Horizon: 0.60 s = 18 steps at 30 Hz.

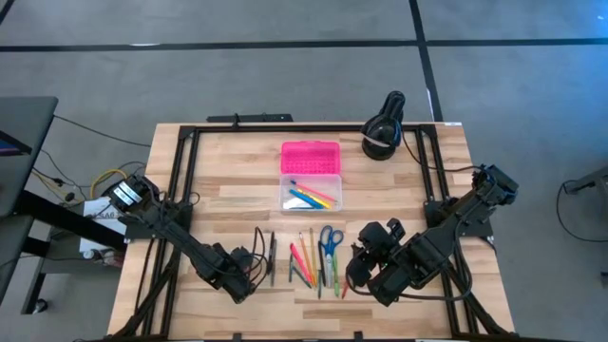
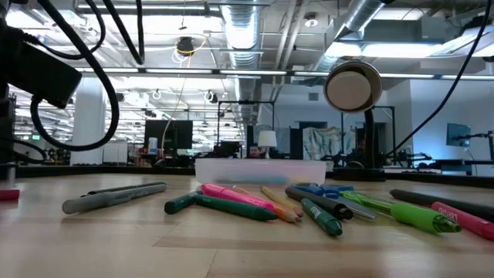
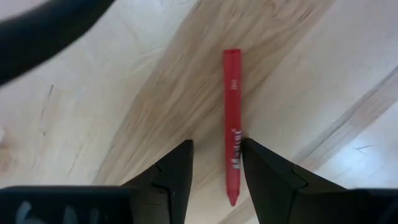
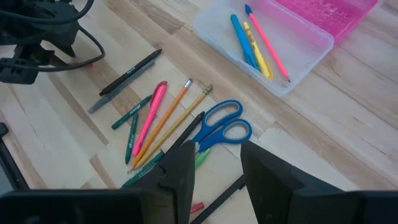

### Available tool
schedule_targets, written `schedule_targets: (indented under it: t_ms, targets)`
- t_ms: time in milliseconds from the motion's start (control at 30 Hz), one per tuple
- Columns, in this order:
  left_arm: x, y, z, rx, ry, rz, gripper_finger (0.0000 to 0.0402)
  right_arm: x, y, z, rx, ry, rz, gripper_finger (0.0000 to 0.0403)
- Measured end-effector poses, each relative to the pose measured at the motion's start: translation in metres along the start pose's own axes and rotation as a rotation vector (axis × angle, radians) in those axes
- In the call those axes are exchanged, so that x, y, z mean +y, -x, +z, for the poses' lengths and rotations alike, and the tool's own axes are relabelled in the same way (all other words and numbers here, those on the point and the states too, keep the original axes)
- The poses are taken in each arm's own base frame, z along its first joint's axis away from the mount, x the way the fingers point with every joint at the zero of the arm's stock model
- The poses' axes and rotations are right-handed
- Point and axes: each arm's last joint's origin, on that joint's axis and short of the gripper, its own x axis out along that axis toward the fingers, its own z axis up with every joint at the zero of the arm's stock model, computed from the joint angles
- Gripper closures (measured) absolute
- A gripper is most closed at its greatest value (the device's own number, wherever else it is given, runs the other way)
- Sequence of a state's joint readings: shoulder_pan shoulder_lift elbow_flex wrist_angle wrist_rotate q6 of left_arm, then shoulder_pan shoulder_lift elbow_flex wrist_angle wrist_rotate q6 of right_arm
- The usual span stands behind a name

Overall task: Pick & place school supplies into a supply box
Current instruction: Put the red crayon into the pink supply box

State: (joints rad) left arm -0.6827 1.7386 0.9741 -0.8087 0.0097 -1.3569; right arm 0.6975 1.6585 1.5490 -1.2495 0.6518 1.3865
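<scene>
1. Left wrist view: the left gripper (image 3: pixel 214 165) hangs spread over a red crayon (image 3: pixel 232 124), whose long axis runs away between the fingers, hugging one fingertip.
2. High view: the pink-lidded box (image 1: pixel 311 190) sits upper centre; loose pens (image 1: pixel 304 256) and scissors (image 1: pixel 330 241) lie below it.
3. The right gripper (image 1: pixel 366 258), also spread, waits lower right beside the scissors.

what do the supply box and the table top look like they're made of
Supply box: probably plastic. Its tray is see-through, so the pens inside show through it, and its open lid is solid glossy pink. Table top: wood, likely joined planks with a smooth light finish; grain and seams between the boards are visible.
</scene>
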Motion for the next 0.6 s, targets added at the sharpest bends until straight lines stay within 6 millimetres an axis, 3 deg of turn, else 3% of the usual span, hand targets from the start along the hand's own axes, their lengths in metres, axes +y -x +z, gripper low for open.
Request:
schedule_targets:
  t_ms: [600]
  targets:
    - [0.0003,0.0002,0.0012,-0.047,-0.056,0.011,0.0269,0.0001,0.0,0.0001,-0.002,-0.002,0.0,0.028]
